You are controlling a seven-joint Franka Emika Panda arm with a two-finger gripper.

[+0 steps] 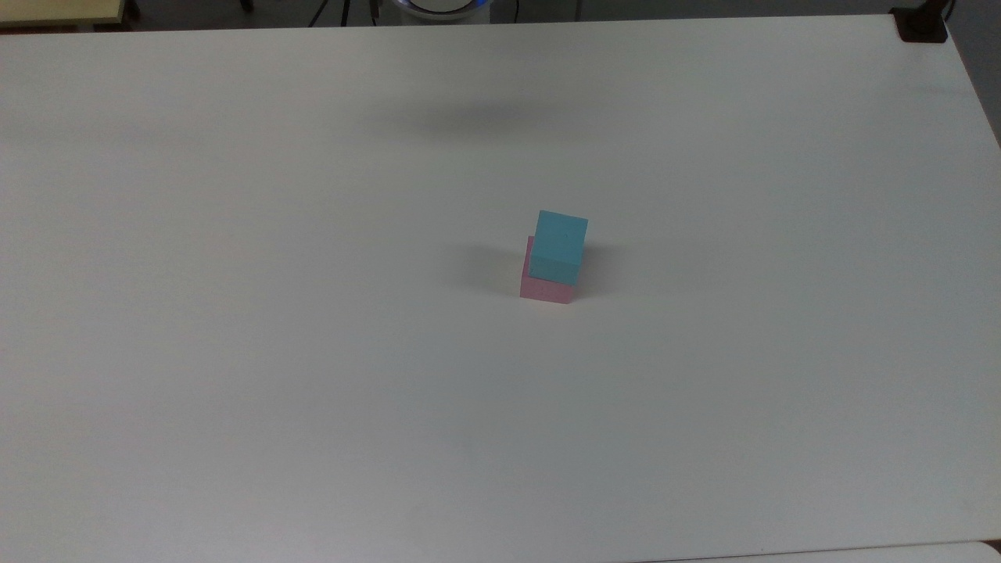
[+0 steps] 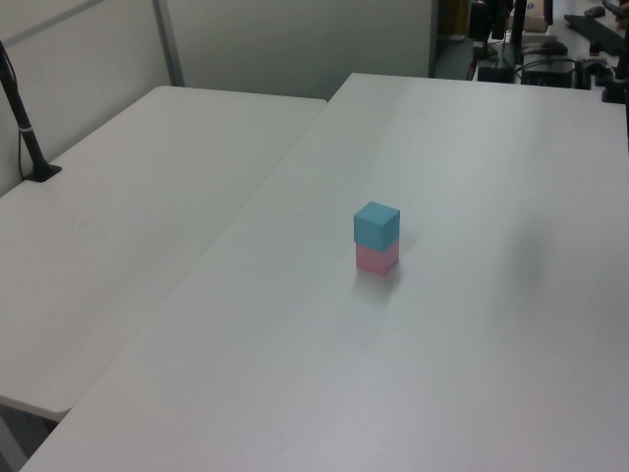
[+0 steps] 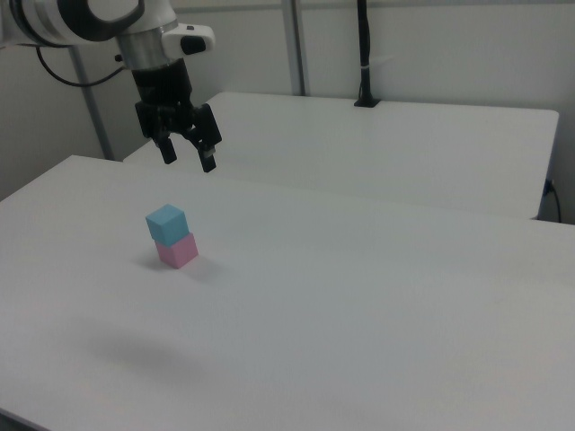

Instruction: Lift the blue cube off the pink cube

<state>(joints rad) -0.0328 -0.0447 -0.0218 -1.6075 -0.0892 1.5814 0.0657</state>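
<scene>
The blue cube point(image 1: 560, 245) point(image 2: 376, 223) point(image 3: 166, 223) sits on top of the pink cube point(image 1: 542, 289) point(image 2: 376, 259) point(image 3: 180, 250), near the middle of the white table point(image 1: 313, 352). In the right view my gripper point(image 3: 188, 158) hangs in the air above and slightly behind the stack, well apart from it. Its two black fingers point(image 3: 207, 154) point down and are spread open with nothing between them.
A second white table point(image 2: 108, 236) adjoins the work table on the left view's left, with a black post point(image 2: 25, 128) clamped at its edge. A black clamp point(image 1: 921, 27) sits at the top view's far right corner. Cluttered equipment point(image 2: 550, 49) stands beyond the table's far end.
</scene>
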